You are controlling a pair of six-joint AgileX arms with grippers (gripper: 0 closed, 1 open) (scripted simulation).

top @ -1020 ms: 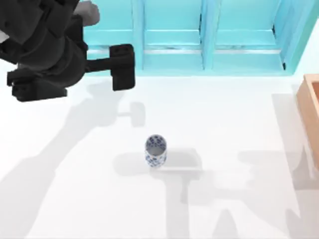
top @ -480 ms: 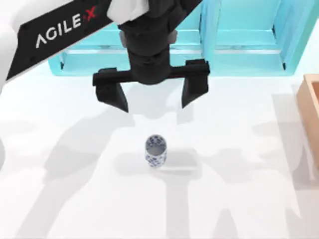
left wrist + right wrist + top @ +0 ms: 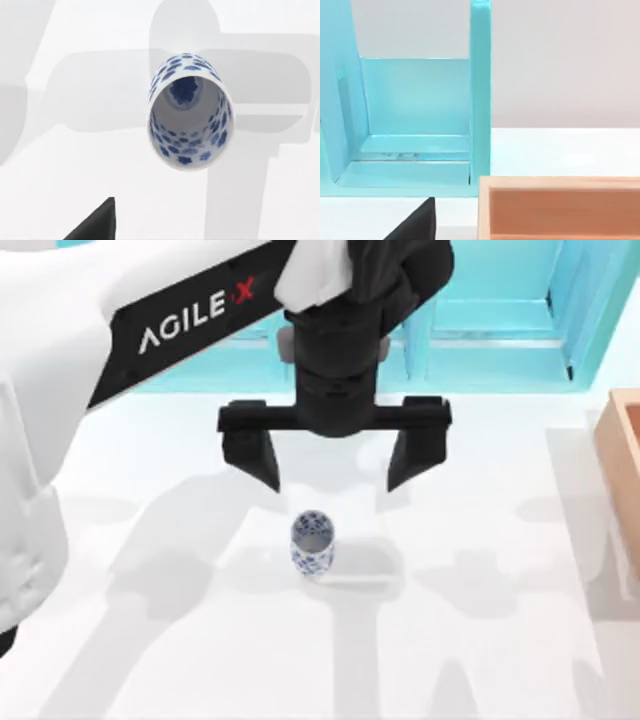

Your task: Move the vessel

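Note:
The vessel (image 3: 312, 543) is a small white cup with a blue floral pattern, standing upright near the middle of the white table. In the left wrist view the vessel (image 3: 188, 112) is seen from above, its mouth facing the camera. My left gripper (image 3: 333, 472) hangs open just behind the vessel and above it, its two black fingers spread wider than the cup. One dark fingertip (image 3: 95, 225) pokes into the left wrist view.
A turquoise shelf unit (image 3: 480, 330) runs along the back of the table. A wooden box (image 3: 622, 455) sits at the right edge, also in the right wrist view as a wooden box (image 3: 560, 207) beside the turquoise shelf (image 3: 420, 125).
My left arm has swung in from the back left to the centre and come forward, its open gripper now closer to the vessel. The vessel has not moved.

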